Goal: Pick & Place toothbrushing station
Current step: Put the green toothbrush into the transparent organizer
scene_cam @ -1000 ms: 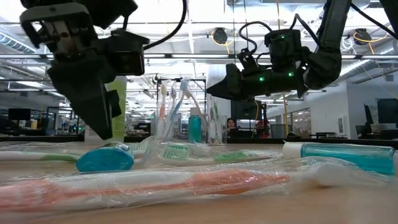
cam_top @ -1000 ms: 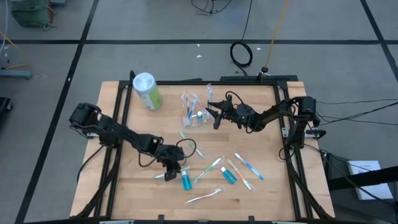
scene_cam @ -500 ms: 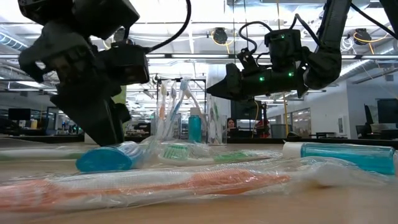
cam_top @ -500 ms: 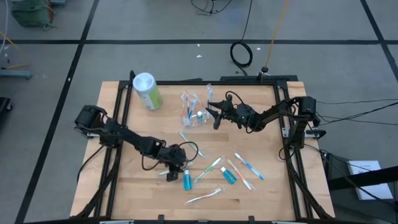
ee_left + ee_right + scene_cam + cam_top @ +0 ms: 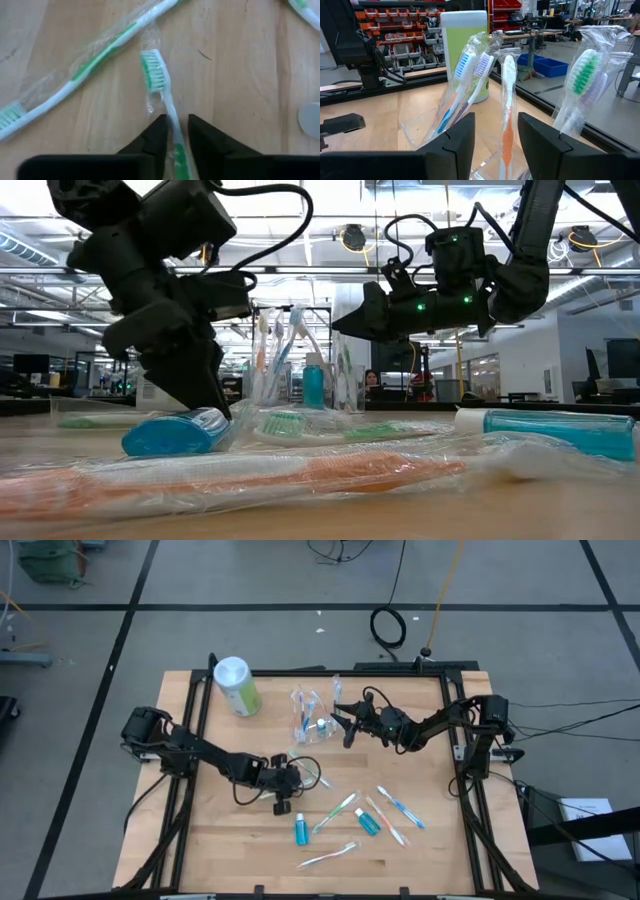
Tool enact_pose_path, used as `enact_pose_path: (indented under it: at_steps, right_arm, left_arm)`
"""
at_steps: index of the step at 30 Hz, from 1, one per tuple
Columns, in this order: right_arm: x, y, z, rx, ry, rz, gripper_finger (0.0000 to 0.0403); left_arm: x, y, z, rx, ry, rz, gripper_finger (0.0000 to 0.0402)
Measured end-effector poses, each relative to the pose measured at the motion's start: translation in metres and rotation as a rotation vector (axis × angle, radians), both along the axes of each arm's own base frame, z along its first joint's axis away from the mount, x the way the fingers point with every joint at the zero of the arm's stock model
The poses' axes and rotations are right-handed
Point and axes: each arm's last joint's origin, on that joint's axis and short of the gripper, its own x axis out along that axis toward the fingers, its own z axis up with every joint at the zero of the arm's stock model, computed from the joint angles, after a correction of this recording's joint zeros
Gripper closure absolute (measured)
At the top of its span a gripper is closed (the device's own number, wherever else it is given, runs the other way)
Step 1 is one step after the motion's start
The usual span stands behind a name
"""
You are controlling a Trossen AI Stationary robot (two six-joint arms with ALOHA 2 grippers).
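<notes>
While left gripper (image 5: 175, 131) jaws close around wrapped green toothbrush (image 5: 161, 90), clear toothbrushing station (image 5: 309, 715) stands upright; right gripper (image 5: 345, 718) jaws open.

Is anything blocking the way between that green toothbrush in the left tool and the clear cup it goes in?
Nothing visible does. The left tool is closing on the green toothbrush, and only another green toothbrush lies on the table between it and the clear cup. The right tool hovers beside the cup.

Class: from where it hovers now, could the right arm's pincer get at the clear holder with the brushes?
Probably yes. The right pincer hangs open just beside the holder, fingers pointing at it, and nothing lies between. The left pincer is busy elsewhere, closing around a green toothbrush.
</notes>
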Motion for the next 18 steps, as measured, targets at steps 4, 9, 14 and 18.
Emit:
enact_pose_path:
  at_steps: [4, 9, 14, 18]
  right_arm:
    - [0.000, 0.000, 0.000, 0.000, 0.000, 0.002, 0.0261]
    - [-0.001, 0.004, 0.007, -0.079, 0.042, 0.133, 0.0261]
    - [-0.010, 0.006, 0.027, -0.155, 0.145, 0.155, 0.0261]
    - [-0.021, 0.008, 0.048, -0.173, 0.179, 0.116, 0.0261]
  left_arm:
    - [0.000, 0.001, 0.000, 0.002, 0.003, 0.001, 0.0385]
    - [0.003, -0.003, 0.008, 0.060, -0.084, -0.042, 0.0391]
    - [0.000, 0.005, 0.052, 0.240, -0.281, 0.038, 0.0393]
    - [-0.008, 0.018, 0.088, 0.413, -0.416, 0.133, 0.0400]
